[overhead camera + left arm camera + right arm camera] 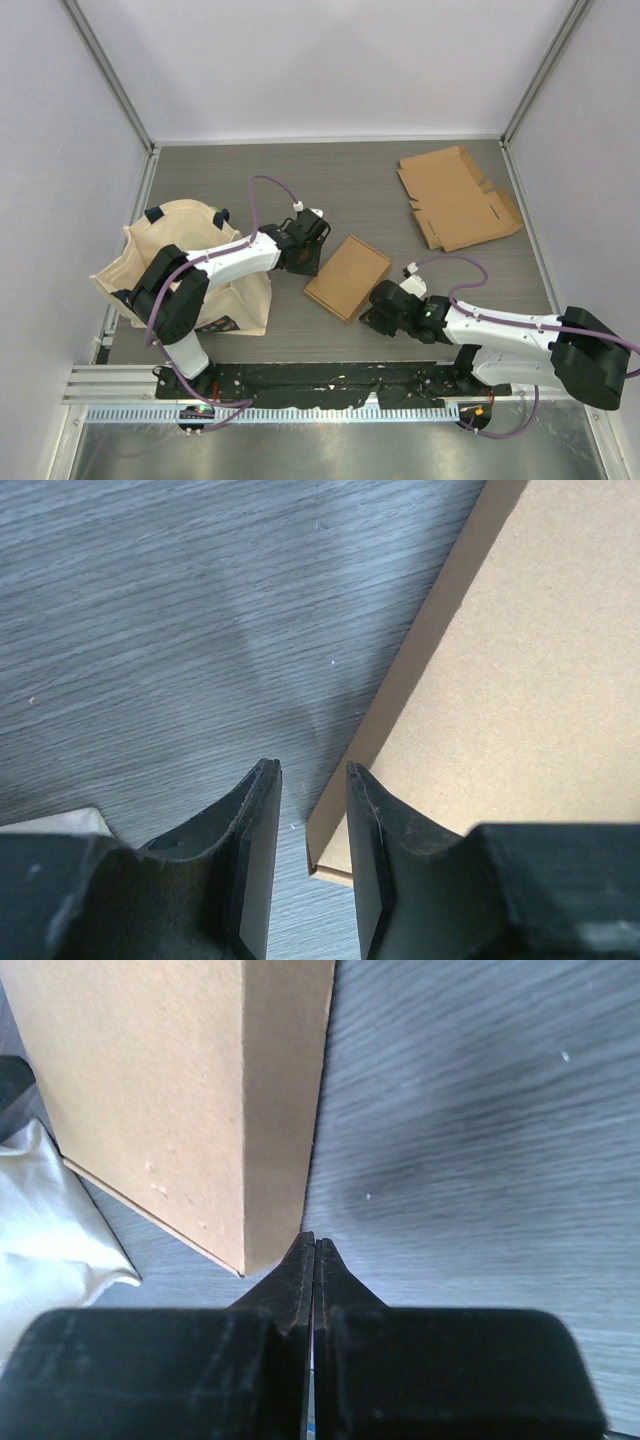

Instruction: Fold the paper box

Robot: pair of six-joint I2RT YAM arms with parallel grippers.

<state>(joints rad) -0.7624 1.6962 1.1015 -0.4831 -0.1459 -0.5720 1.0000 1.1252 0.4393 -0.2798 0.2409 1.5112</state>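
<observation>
The folded brown paper box lies closed on the grey table between my two grippers. My left gripper is at the box's left end. In the left wrist view the box fills the right side, and the left gripper stands open by a narrow gap. A box corner shows in that gap, with the right finger over the lid and nothing clamped. My right gripper is at the box's near right corner. In the right wrist view the right gripper is shut and empty, its tips just beside the corner of the box.
A flat, unfolded cardboard blank lies at the back right. A beige cloth bag sits at the left, under the left arm; its edge shows in the right wrist view. Grey walls enclose the table.
</observation>
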